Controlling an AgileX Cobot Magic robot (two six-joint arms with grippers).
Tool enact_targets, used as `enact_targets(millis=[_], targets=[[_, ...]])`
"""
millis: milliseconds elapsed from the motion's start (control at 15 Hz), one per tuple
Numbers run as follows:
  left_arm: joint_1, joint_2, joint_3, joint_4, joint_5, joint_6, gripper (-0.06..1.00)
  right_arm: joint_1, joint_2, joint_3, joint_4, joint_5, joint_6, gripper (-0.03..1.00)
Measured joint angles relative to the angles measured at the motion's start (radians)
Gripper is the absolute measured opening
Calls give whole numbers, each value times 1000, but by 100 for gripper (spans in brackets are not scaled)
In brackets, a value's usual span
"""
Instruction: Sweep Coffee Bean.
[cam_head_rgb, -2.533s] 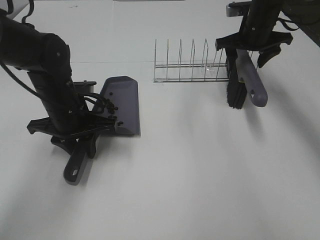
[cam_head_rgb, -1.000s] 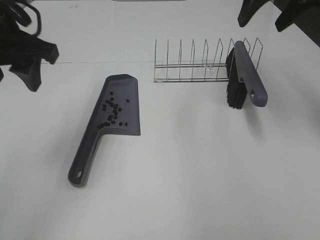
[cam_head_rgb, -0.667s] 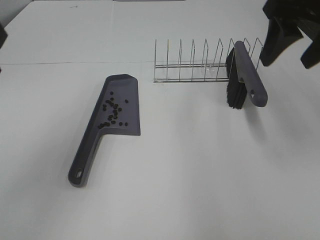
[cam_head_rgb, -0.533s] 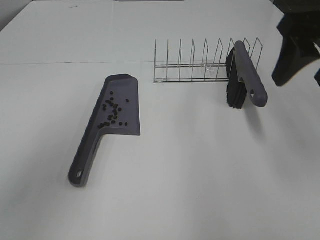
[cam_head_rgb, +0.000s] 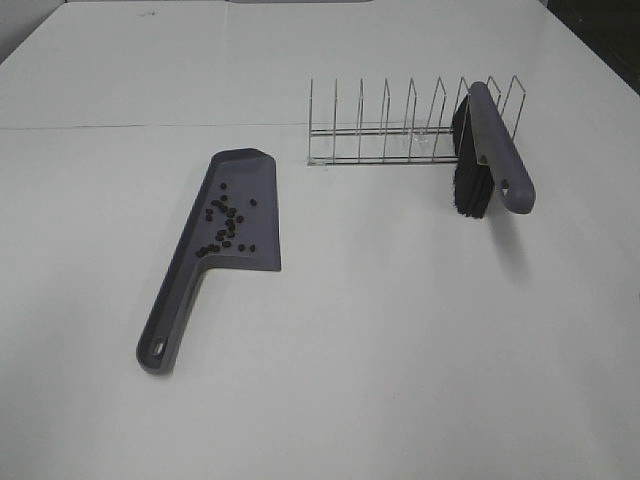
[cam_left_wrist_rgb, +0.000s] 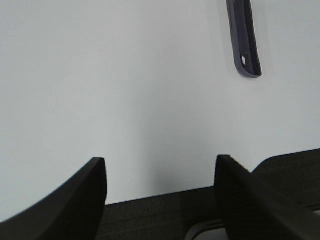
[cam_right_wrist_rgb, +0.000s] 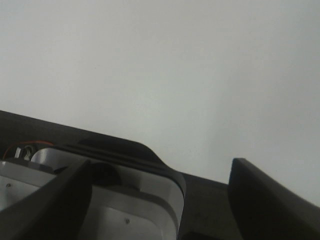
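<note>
Exterior high showed us the coffee beans (cam_head_rgb: 227, 225) lying in the dustpan (cam_head_rgb: 245, 215) on the table (cam_head_rgb: 400, 330), while the brush (cam_head_rgb: 487, 160) leaned on the wire rack (cam_head_rgb: 385, 130). Both the left gripper (cam_left_wrist_rgb: 160, 172) and right gripper (cam_right_wrist_rgb: 160, 175) stood apart (each empty).

No readable text, label or number anywhere.
</note>
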Motion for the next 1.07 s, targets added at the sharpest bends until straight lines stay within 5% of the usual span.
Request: enact_targets(millis=[333,800,1067], targets=[[0,-378,125,41,-100,2,57,0,-394,223,1,-261,-39,64],[0,-465,142,10,-149,110,57,0,-671,269,71,-276,-155,64],[0,-465,143,-15,-154,130,57,0,-672,258,63,-148,-172,64]])
